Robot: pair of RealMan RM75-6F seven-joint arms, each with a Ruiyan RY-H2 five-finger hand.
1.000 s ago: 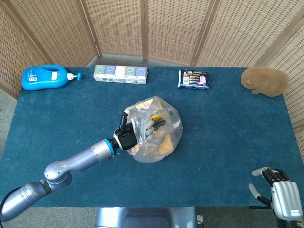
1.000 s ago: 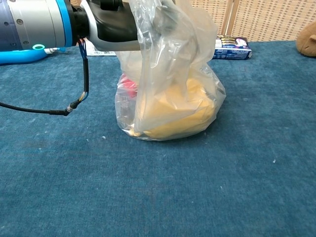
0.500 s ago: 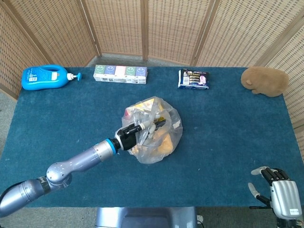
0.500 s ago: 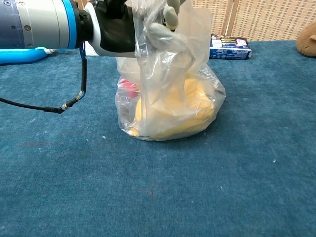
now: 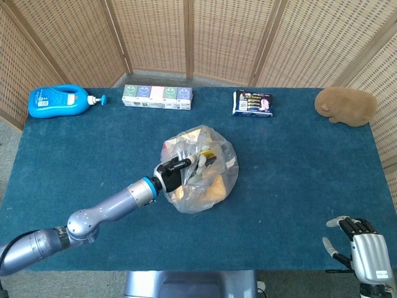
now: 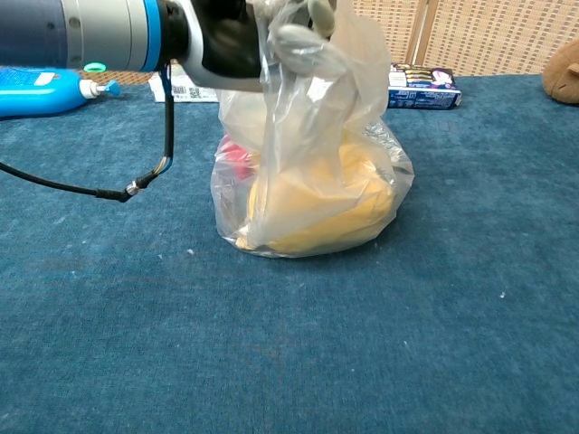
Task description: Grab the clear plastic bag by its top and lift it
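Note:
The clear plastic bag (image 5: 209, 181) sits mid-table with yellow and red items inside. Its base rests on the blue cloth in the chest view, where the bag (image 6: 317, 185) fills the centre. My left hand (image 5: 181, 170) reaches in from the lower left and grips the bunched top of the bag. In the chest view the left hand (image 6: 276, 36) is at the top edge, its pale fingers (image 6: 303, 41) wrapped in the plastic. My right hand (image 5: 358, 243) hovers at the table's near right corner, fingers apart and holding nothing.
Along the far edge lie a blue pump bottle (image 5: 59, 101), a row of tissue packs (image 5: 157, 97), a dark snack packet (image 5: 252, 103) and a brown plush toy (image 5: 346, 105). Wicker screens stand behind the table (image 5: 298, 186). A black cable (image 6: 136, 185) hangs from my left wrist.
My left hand has turned slightly, its fingers closing further into the bag's top. The bag's base has stayed on the cloth. The right hand has barely moved.

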